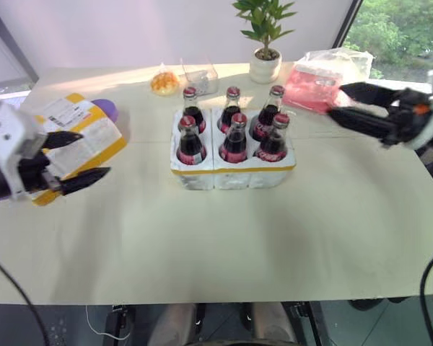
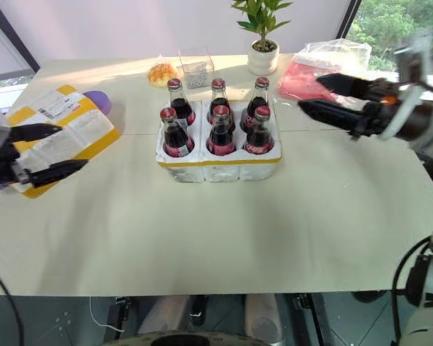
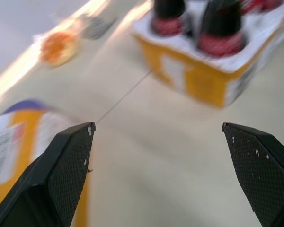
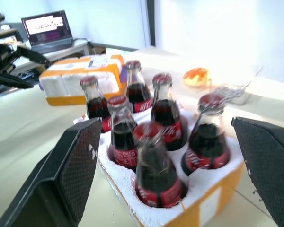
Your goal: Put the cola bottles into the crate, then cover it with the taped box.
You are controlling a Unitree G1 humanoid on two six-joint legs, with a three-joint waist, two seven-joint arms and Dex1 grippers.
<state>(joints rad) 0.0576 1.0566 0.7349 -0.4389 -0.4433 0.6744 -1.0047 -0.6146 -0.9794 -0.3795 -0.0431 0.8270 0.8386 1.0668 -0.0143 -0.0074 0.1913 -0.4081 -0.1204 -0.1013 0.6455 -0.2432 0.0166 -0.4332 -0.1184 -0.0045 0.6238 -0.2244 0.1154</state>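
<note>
The left gripper (image 1: 76,160) hangs spread and empty, with the taped box (image 1: 79,137) lying just behind its fingertips. The right gripper (image 1: 346,102) is likewise spread and empty, with the crate (image 1: 231,169) off to its inner side. All six cola bottles (image 1: 234,137) stand in the crate, so loading looks done; covering remains. The box's left end is cut off by the left gripper, and the bottle holes are hidden.

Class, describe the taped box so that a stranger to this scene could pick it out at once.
Start at the crate of cola bottles at the table's middle, then look towards the table's left edge. There lies the taped box: white foam with wide yellow bands and a paper label, no holes.
</note>
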